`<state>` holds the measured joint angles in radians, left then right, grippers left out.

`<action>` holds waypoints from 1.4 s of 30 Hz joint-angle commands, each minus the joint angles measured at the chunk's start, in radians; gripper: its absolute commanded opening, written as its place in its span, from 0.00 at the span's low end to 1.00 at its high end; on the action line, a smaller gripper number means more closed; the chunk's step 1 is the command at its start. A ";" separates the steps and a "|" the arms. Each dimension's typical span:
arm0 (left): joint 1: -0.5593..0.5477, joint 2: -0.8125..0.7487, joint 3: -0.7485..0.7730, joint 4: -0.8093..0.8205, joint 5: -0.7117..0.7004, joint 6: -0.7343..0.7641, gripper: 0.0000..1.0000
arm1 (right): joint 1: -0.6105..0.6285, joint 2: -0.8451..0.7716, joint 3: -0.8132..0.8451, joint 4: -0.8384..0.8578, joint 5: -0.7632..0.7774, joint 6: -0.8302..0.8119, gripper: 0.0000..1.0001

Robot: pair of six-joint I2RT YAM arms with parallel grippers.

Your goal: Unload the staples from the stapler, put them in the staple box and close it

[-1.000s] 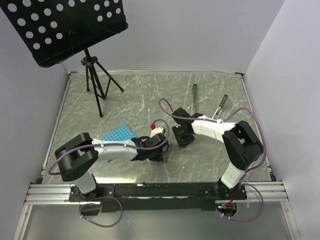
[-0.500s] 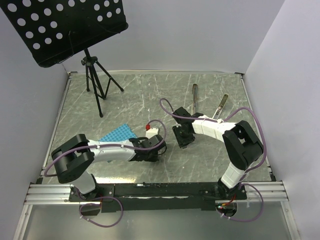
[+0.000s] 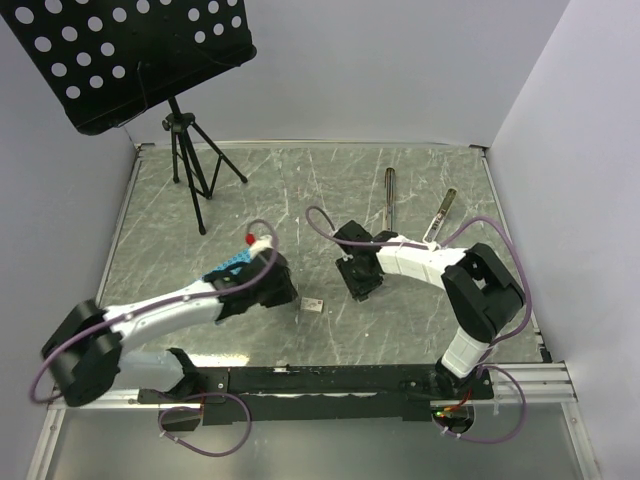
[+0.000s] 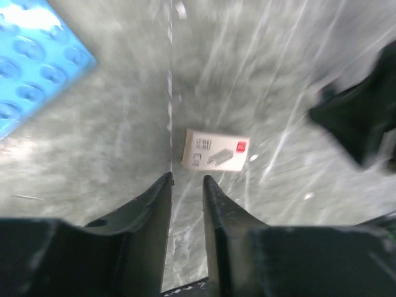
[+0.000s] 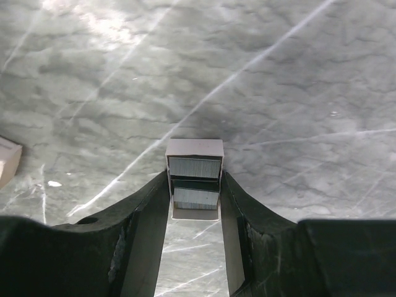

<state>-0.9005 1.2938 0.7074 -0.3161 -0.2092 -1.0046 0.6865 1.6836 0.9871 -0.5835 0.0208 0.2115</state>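
A grey marbled counter [image 3: 200, 260] fills a pale-walled booth, with a black music stand [image 3: 140, 50] at upper left. The stapler [image 3: 389, 192] lies in the top view's upper right, a brassy bar [image 3: 443, 212] near it, both well apart from the arms. We judge the stapler light, stiff and slick, best pinched across its narrow sides at mid-length. The right hand [image 5: 195, 179] clasps a small white tray [image 5: 194, 147] by its side walls. Inside sit two grey blocks, we think the staples [image 5: 195, 167]. They look light and apt to crumble, so lifting the tray seems safer. The left hand [image 4: 187, 179] is slightly parted and empty, with a small white staple box just beyond it.
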 commanded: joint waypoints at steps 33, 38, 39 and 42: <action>0.264 0.058 -0.160 0.311 0.468 0.021 0.36 | 0.294 -0.022 -0.048 0.135 -0.081 -0.037 0.42; 0.264 0.065 -0.180 0.364 0.479 0.009 0.36 | 0.311 -0.024 -0.038 0.157 -0.084 -0.044 0.42; 0.264 0.071 -0.180 0.367 0.481 0.009 0.36 | 0.312 -0.022 -0.034 0.160 -0.081 -0.046 0.42; 0.264 0.088 -0.183 0.379 0.482 0.014 0.35 | 0.314 -0.019 -0.036 0.174 -0.087 -0.055 0.42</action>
<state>-0.6384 1.3590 0.5312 -0.0010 0.2481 -0.9863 0.9768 1.6703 0.9611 -0.4759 0.0097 0.1585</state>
